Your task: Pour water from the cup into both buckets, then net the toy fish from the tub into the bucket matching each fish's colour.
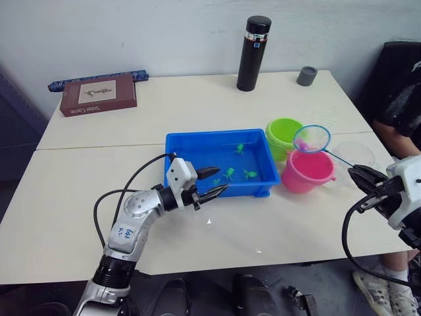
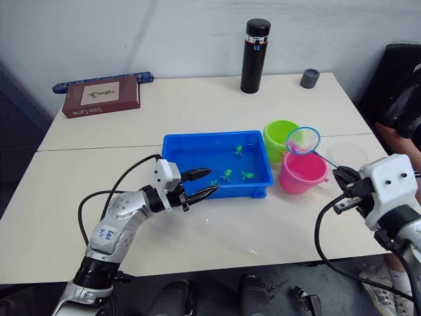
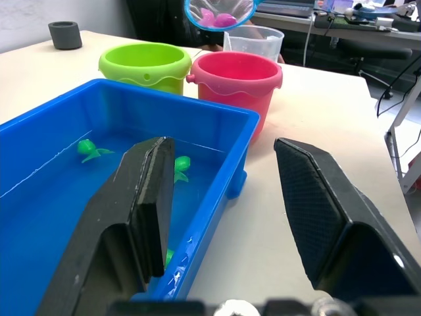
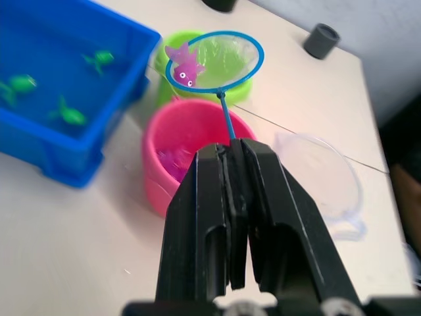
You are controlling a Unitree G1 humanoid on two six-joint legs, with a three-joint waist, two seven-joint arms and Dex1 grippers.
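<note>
The blue tub [image 1: 197, 135] sits mid-table with water and several green toy fish [image 1: 229, 173] in it. Right of it stand the lime green bucket [image 1: 283, 133] and the pink bucket [image 1: 304, 174]. My right gripper [image 1: 358, 178] is shut on the thin handle of a small blue-rimmed net [image 1: 311, 139]. The net hangs above the buckets, near the pink one's far rim, with a pink fish [image 4: 185, 66] in it. More pink fish [image 4: 172, 158] lie inside the pink bucket. The clear cup [image 1: 355, 153] stands behind the net handle. My left gripper [image 1: 220, 182] is open at the tub's near rim.
A tall black flask [image 1: 253, 52] and a small grey cup [image 1: 306, 76] stand at the table's far edge. A brown book [image 1: 99, 94] lies at the far left. A person [image 1: 401, 85] sits at the right edge of the table.
</note>
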